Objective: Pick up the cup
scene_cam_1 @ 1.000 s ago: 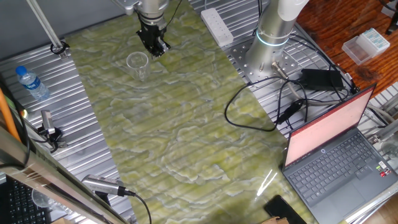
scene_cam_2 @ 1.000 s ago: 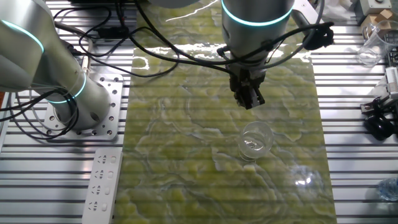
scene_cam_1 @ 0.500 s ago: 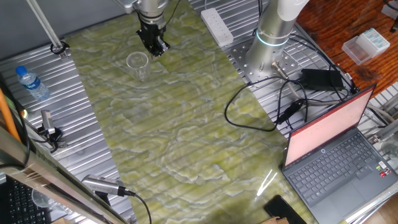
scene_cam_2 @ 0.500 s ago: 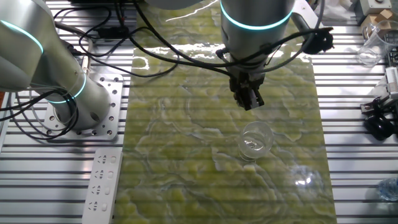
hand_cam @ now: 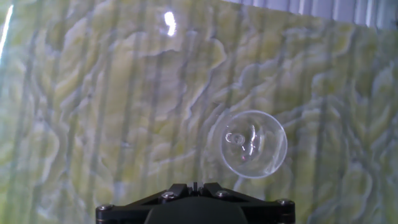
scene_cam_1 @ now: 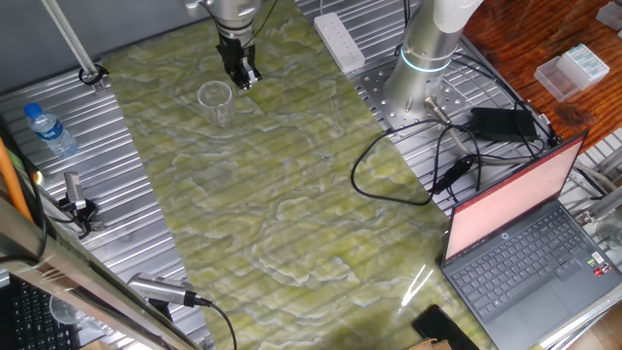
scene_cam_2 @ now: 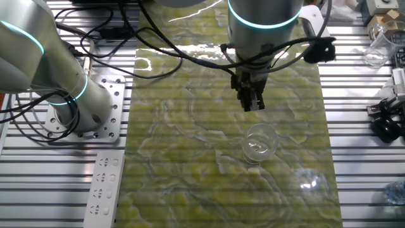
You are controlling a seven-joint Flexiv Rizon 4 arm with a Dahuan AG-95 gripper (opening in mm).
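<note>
Since a second ago we see the gripper (scene_cam_1: 239, 78) turn about its own axis and shift slightly, so that its dark fingers now look narrower in both fixed views; the cup (scene_cam_1: 215, 101) has not moved. We find the cup standing upright on the green marbled mat (scene_cam_1: 292, 204), near the gripper and apart from it, with nothing touching it. From the other fixed view the gripper (scene_cam_2: 253, 103) hangs above the mat with the cup (scene_cam_2: 259, 143) lower in the picture. In the hand view the cup (hand_cam: 253, 144) shows from above as a clear round rim, right of centre (the closed fingertips show at the bottom edge of that picture). The claw is closed; it holds nothing. A water bottle (scene_cam_1: 49, 129) stands on the ribbed metal table (scene_cam_1: 146, 214) well apart from the cup.
</note>
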